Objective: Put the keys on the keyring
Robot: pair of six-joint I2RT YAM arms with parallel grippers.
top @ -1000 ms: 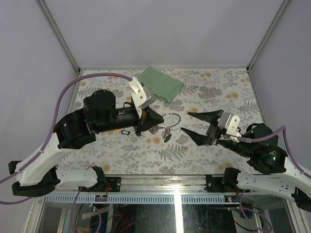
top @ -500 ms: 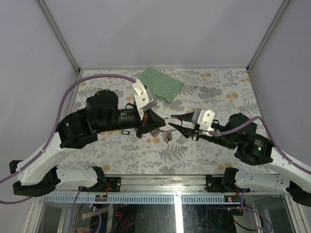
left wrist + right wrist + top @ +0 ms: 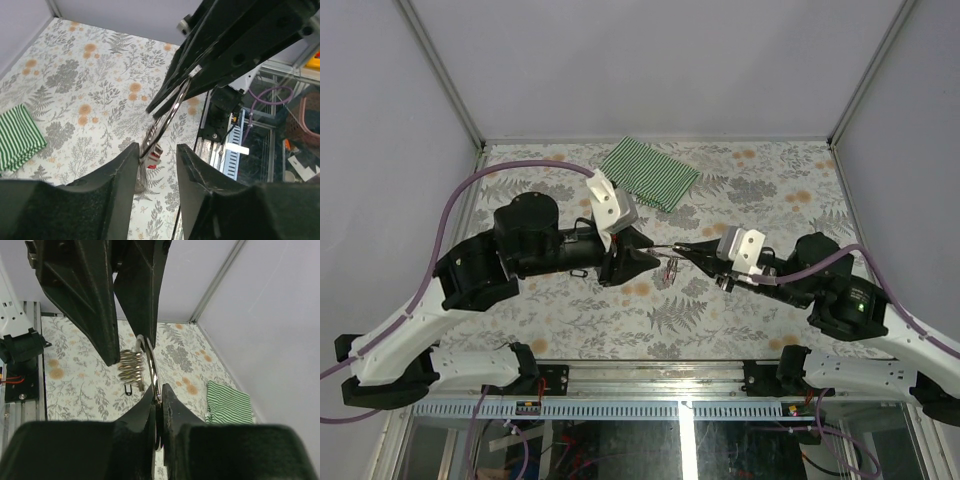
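Straddling the keyring's (image 3: pixel 131 367) wire, the left gripper's (image 3: pixel 650 258) jaws are standing apart, not pinching it. The keyring is hanging in mid-air between both grippers, its red tag (image 3: pixel 153 160) dangling below. The right gripper (image 3: pixel 159 401) is clamping the big loop. Light, stiff, slick wire is likely calling for a flat pinch across the loop.
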